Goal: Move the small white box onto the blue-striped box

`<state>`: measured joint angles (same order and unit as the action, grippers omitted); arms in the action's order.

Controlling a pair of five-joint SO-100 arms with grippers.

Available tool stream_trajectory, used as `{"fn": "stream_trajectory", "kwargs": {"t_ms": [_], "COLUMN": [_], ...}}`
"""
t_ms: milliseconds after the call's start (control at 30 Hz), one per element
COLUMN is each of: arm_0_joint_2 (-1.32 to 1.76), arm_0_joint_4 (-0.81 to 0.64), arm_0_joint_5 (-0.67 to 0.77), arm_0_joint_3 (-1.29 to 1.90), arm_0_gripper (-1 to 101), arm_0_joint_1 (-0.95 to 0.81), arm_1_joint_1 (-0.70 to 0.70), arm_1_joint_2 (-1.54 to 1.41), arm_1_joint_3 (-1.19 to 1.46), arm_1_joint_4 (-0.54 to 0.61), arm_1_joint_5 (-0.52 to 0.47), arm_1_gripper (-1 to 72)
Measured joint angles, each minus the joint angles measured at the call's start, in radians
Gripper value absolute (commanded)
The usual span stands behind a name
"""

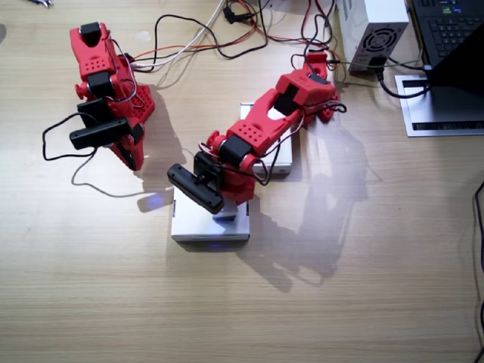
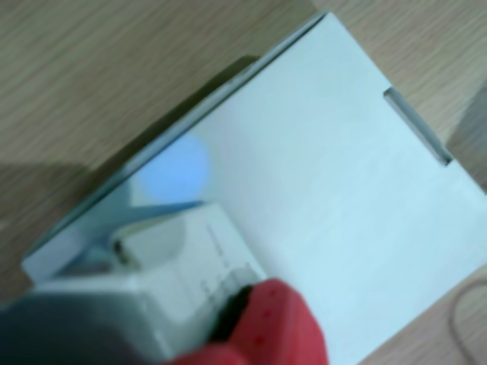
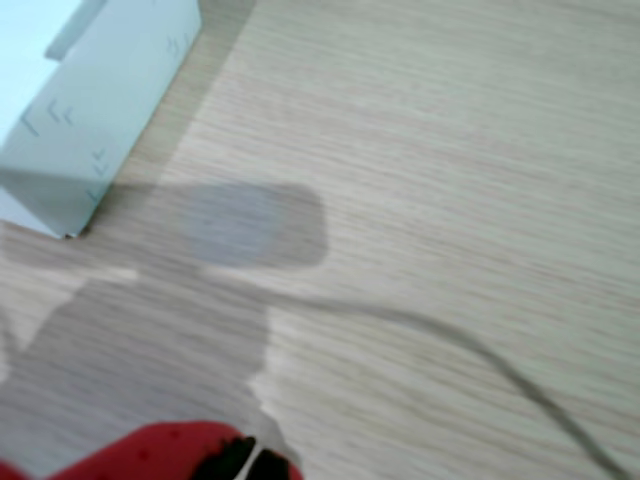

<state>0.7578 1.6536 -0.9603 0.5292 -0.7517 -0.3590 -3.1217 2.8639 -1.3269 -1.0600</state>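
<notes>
Left gripper [image 1: 224, 214] clamps the small white box [image 2: 179, 262], low over a flat white box [image 2: 319, 198]. Right gripper [image 1: 130, 155]: I cannot tell its state; it sits apart

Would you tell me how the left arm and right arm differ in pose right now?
The left arm stretches out low over a flat box; the right arm sits folded up. The left pincer holds the small white box above it; the right pincer hangs over bare table. Both are red.

A wooden counter [image 1: 363, 302] is seen. Tangled cables [image 1: 219, 34] are spread at twelve o'clock, a grey power supply [image 1: 372, 34] and a laptop [image 1: 452, 30] at two o'clock.
</notes>
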Motion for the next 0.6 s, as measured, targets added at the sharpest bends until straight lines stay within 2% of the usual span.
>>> {"fn": "stream_trajectory", "kwargs": {"t_ms": [600], "arm_0_joint_2": [0.649], "arm_0_joint_4": [0.0], "arm_0_joint_5": [0.063], "arm_0_joint_3": [0.709], "arm_0_gripper": [23], "arm_0_joint_1": [-0.077], "arm_1_joint_1": [0.0], "arm_1_joint_2": [-0.018], "arm_1_joint_3": [0.0], "arm_1_joint_4": [0.0], "arm_1_joint_5": [0.0], "arm_1_gripper": [0.2]}}
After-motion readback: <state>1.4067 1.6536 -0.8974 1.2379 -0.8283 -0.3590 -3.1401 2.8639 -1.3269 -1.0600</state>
